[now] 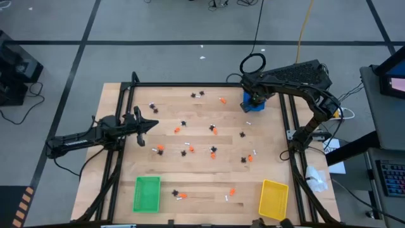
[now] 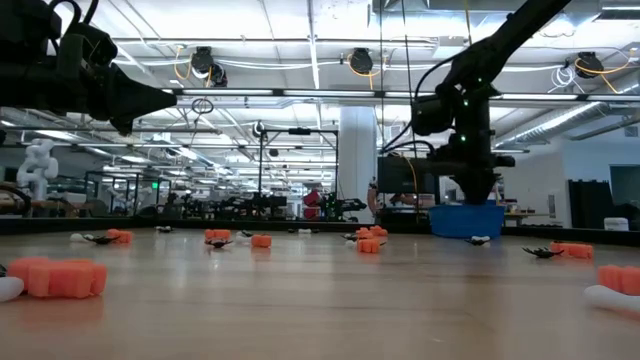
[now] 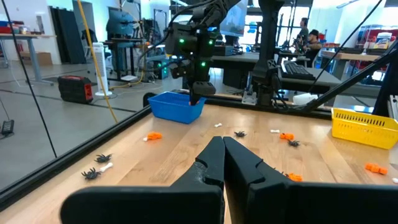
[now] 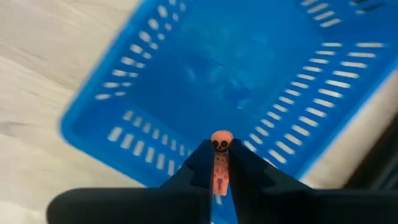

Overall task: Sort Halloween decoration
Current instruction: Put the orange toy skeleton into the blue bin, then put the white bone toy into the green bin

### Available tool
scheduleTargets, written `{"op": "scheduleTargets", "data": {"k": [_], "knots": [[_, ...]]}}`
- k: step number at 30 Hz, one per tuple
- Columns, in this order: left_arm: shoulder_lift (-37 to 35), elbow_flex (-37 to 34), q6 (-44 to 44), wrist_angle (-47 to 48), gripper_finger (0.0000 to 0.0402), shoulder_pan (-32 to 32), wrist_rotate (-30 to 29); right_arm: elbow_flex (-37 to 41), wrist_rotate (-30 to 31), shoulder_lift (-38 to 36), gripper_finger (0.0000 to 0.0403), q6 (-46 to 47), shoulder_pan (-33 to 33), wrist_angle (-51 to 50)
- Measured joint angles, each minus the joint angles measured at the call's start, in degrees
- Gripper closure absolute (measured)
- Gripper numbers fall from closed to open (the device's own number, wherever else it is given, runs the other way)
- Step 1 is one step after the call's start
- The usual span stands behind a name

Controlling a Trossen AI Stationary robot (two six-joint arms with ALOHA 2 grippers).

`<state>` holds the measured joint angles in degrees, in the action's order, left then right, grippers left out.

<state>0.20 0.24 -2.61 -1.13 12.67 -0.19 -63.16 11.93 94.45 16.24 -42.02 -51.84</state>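
Note:
Tiny Halloween decorations lie scattered flat on the wooden table: orange lumps (image 1: pixel 215 131), black spider shapes (image 1: pixel 183 124) and small white sticks (image 1: pixel 226 198). At the table's far right, my right gripper (image 4: pixel 217 167) hangs over the blue tray (image 4: pixel 236 68), shut on one orange figure (image 4: pixel 219 155) with a skull-like head. The same gripper (image 3: pixel 196 99) also shows above the tray (image 3: pixel 177 106) in the left wrist view. My left gripper (image 1: pixel 155 125) waits shut and level above the table's left part, holding nothing. My right gripper pinches the orange figure's narrow body (image 4: pixel 218 169) between its two fingertips. The round head (image 4: pixel 221 140) sticks out past the tips. The fingers point steeply down from above. The figure is lifted clear, above the blue tray's near wall.
A green tray (image 1: pixel 147 194) stands at the near left and a yellow tray (image 1: pixel 274 199) at the near right. Black frame rails (image 1: pixel 190 85) run along the table's edges. Several trinkets lie across the middle of the table (image 1: pixel 202 164).

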Motion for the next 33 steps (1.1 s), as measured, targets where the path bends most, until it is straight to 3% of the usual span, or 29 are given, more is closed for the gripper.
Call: {"op": "scheduleTargets", "data": {"k": [5,14,22,33], "knots": [[-0.01,0.0,0.0,0.0,0.0402,-0.02,0.0,0.0,1.55,0.0,0.038,-0.25,-0.33,-0.32],[0.01,0.01,0.0,0.0,0.0402,-0.02,-0.02,0.0,-0.15,0.51,0.0375,4.92,-0.86,7.66],[0.01,-0.01,0.0,0.0,0.0402,-0.02,0.0,0.02,-1.45,2.99,0.0329,5.94,-1.55,8.75],[0.0,0.0,0.0,0.0,0.0402,-0.02,-0.01,0.02,-1.48,-0.11,0.0263,1.09,-1.65,7.45]]}}
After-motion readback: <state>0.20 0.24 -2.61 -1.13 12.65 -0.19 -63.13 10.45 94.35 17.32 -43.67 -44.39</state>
